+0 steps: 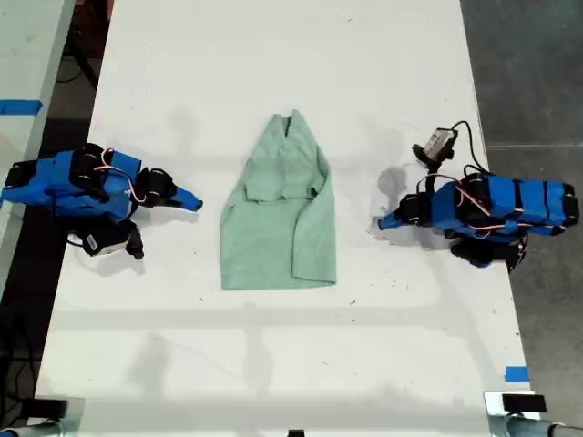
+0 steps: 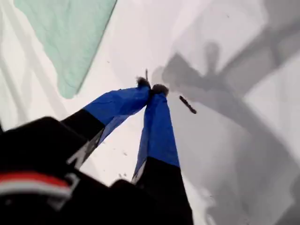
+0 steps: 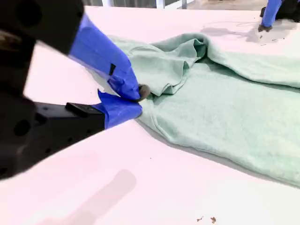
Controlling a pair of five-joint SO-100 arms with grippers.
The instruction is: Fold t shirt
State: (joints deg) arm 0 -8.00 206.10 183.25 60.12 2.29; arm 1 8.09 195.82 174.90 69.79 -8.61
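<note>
One t shirt (image 1: 278, 214) lies mid-table (image 1: 273, 364), between two blue arms, sides already folded inward. Soft, light and limp, it will likely sag and slide; a hem corner or edge offers the best hold. My first gripper (image 2: 152, 89) is pinched closed, empty, above bare table. My second gripper (image 3: 136, 98), nearly closed, holds nothing just beside the shirt's edge.

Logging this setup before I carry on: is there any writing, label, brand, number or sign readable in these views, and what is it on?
None can be read.
t shirt: plain, no print or tag showing.
Arms and both grippers: blue and black, no lettering visible.
Blue tape on the table edge: blank.
Small module by the arm at the exterior view's right: too small to tell whether it has markings.
</note>
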